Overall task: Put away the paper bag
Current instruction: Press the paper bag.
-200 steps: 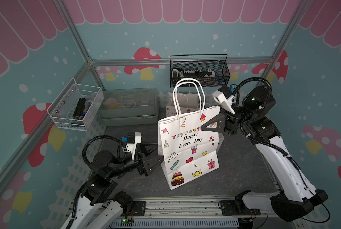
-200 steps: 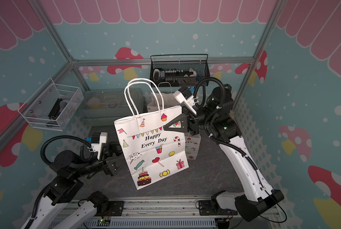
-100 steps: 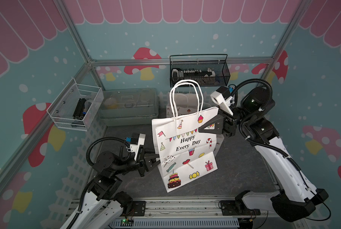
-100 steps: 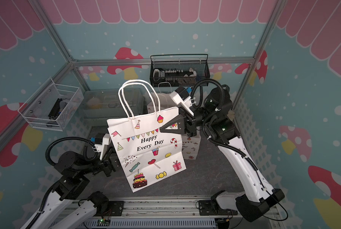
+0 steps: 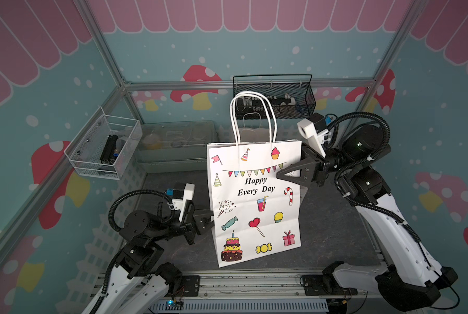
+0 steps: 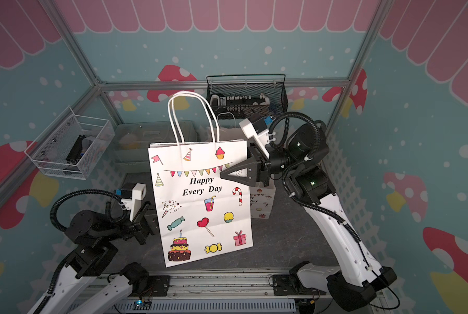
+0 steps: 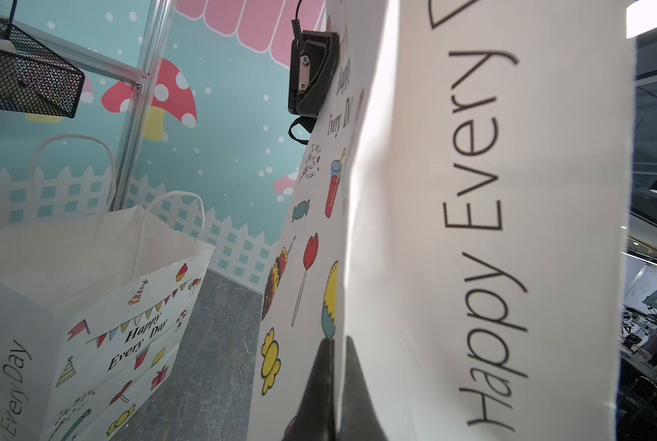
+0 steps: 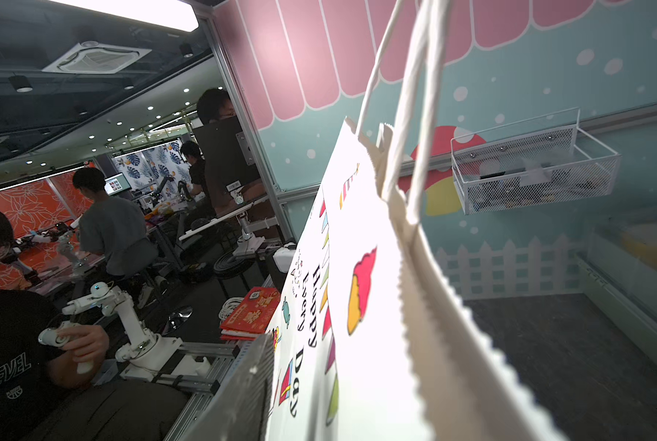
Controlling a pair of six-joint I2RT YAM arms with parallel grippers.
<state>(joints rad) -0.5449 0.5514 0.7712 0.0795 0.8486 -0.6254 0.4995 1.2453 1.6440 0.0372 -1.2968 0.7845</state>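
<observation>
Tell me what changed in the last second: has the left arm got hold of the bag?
Yes. The left gripper moved in and closed on the paper bag's lower left edge. The bag swung from tilted to nearly level, shifting slightly toward that gripper. The right gripper is still at the upper right edge; whether it has let go can't be read. The second bag behind stayed put.

Tips of left gripper [image 5: 207, 217] hidden behind the edge of paper bag [image 5: 254, 206] in both top views. Far finger of right gripper [image 5: 290, 174] is behind the bag; jaw gap unreadable. A second bag [image 6: 262, 201] is mostly covered. Contents of black mesh basket [image 5: 305, 99] and clear lidded bin [image 5: 177, 141] too small or hazy to name. Right wrist view: bag bottom cut off, near paper blurred.
</observation>
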